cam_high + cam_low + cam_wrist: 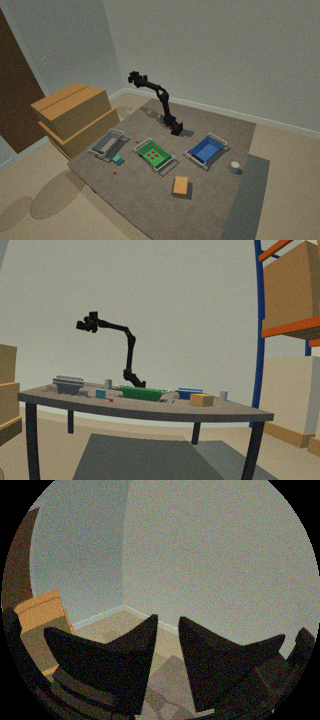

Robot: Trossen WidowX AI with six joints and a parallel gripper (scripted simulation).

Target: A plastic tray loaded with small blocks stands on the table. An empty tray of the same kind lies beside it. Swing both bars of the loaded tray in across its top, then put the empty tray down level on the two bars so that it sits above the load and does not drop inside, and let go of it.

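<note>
The green tray (147, 146) (142, 393) stands on the table with several small red blocks (152, 151) on its floor. Its two wire bars are out over its ends, one far-left bar (142, 144) and one near-right bar (165, 163). The blue tray (199, 145) (184, 395), empty, stands to its right, with bars at its ends. The grey tray (116, 136) (68, 389), with no blocks seen in it, stands to its left. My gripper (168, 620) is raised high, away from all trays. Its fingers are empty, with a narrow gap between them. The top and exterior views barely show its fingertips.
A teal block (117, 159) (100, 393) lies between the grey and green trays. An orange box (181, 185) (201, 399) is in front. A white cylinder (234, 167) (223, 395) stands at right, another cylinder (108, 384) near the arm's base. Loose red blocks (136, 141) (114, 172) lie on the table.
</note>
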